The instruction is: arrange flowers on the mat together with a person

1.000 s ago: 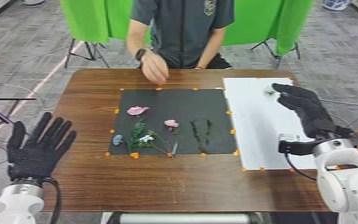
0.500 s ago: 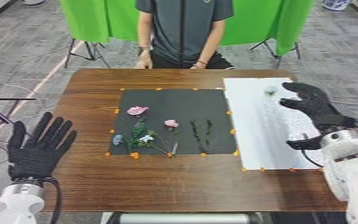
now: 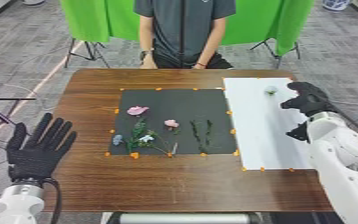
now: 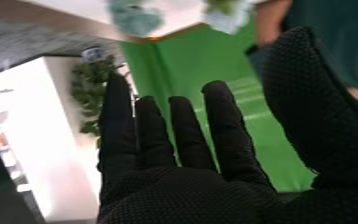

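I see my black fabric left hand [image 3: 35, 156] and right hand [image 3: 313, 103] spread wide, either side of the black rectangular mat [image 3: 168, 101]. It bears 2 ruffled pink flowers [image 3: 137, 110]; 1 rounded pale flower [image 3: 270, 90] lies rightward.

Logged grey floor [image 3: 335, 57] around brown wooden table [image 3: 175, 187]; noted green cloth [image 3: 269, 22] behind, leafy plant [image 4: 88, 92] beside white surface [image 4: 55, 145].
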